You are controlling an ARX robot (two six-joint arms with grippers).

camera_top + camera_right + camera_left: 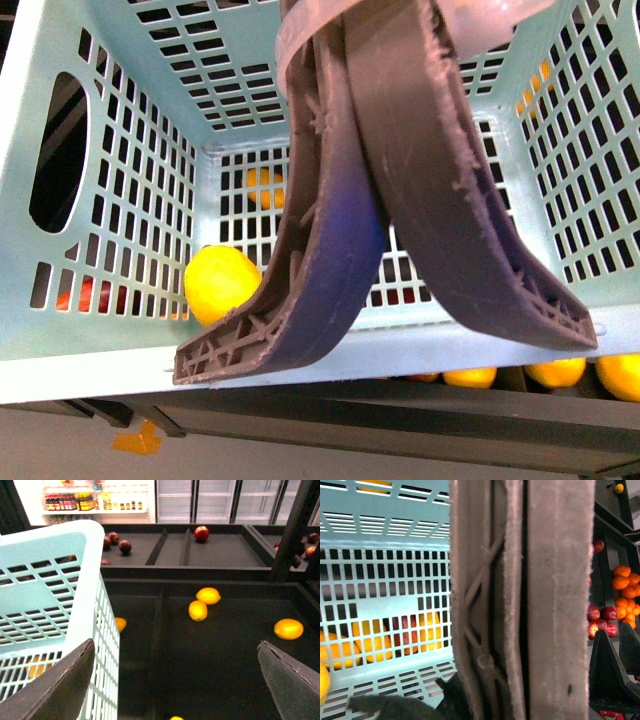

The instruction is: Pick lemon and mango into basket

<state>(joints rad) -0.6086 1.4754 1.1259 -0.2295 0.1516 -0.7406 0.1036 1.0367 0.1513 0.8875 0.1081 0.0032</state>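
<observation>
1. A lemon (220,283) is lying inside the basket (120,90), in the bottom corner on the robot's left, partly hidden behind one of the two handles (440,180).
2. The handles are standing together above the basket, with a white tie (300,50) wrapping around them near the top.
3. The left gripper (520,670) is clamping these handles. They are sitting between its dark fingers (615,675), which are pressing against them from both sides, well above the lemon.
4. The right gripper (176,643) is hanging wide open and holding nothing. It is sitting just beside the basket's outer wall, so the slotted wall is standing between it and the lemon inside.
5. Under the right gripper a dark bin (225,675) is holding loose lemons (198,610), two of them touching and the others lying well apart.
6. Yellow-orange fruits (370,640) are showing through the basket's slots, and red apples (201,532) are lying in the farther bins.
</observation>
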